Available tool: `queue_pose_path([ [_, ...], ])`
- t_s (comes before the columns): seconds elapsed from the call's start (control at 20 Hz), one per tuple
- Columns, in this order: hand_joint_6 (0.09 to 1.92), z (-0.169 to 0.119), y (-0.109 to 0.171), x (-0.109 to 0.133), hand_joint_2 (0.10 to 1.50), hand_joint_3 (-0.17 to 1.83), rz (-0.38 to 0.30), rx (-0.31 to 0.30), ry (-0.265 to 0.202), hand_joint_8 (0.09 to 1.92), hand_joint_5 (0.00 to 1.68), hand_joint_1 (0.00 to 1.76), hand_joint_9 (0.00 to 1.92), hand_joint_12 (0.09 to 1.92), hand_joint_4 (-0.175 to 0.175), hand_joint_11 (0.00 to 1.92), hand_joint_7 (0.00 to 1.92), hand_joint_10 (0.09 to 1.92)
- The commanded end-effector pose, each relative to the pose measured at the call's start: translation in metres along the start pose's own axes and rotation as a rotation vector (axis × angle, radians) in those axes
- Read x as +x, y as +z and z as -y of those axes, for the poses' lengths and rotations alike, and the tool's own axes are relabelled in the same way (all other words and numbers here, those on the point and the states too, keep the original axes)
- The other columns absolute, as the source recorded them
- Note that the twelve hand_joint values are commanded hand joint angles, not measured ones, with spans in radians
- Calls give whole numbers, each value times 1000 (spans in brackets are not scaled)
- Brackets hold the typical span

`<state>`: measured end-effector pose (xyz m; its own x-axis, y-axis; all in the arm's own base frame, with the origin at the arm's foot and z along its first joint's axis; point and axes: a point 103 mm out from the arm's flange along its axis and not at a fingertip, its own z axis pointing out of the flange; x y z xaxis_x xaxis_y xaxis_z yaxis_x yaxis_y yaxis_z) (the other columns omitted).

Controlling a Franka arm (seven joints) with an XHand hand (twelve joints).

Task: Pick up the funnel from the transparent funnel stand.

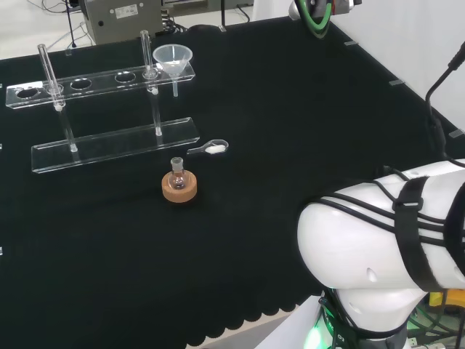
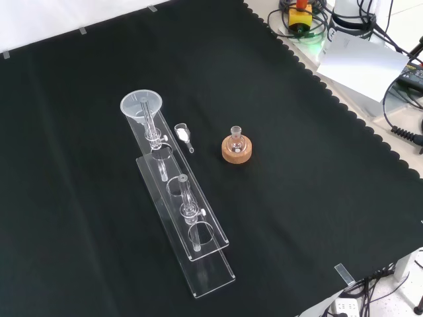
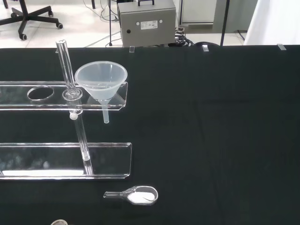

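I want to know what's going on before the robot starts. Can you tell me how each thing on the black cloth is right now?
Funnel: upright, sitting in the end hole of the stand, stem hanging down.
Stand: upright on the cloth, other holes empty.
Flask: upright on its cork ring, looks empty.
Scoop: lying flat on the cloth, white powder in it.

The funnel [image 3: 101,81] is translucent, milky plastic with a smooth sheen. The funnel stand [image 3: 65,159] is clear, glossy acrylic. Matt black cloth [image 1: 276,145] covers the bench. A small glass flask [image 2: 236,139] sits in a matt cork ring [image 2: 236,152]. The scoop [image 3: 133,194] is clear plastic.
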<state>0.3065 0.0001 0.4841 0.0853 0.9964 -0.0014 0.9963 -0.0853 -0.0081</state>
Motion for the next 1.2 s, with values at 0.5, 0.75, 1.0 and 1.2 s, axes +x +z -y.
queue_pose_path([
  [0.5, 87, -11, 7, -39, 1237, 393, -28, 8, 5, 490, 149, 0, 162, 1354, 30, 5, 20, 600],
  [0.75, 87, -28, 14, -43, 1239, 388, -25, 30, 25, 490, 152, 0, 163, 1354, 31, 2, 20, 600],
  [1.0, 87, -48, 26, -44, 1240, 383, 17, 48, 41, 489, 159, 0, 165, 1355, 30, 0, 20, 600],
  [1.2, 87, -71, 37, -33, 1239, 375, 40, 74, 29, 490, 163, 0, 174, 1358, 29, 1, 26, 603],
])
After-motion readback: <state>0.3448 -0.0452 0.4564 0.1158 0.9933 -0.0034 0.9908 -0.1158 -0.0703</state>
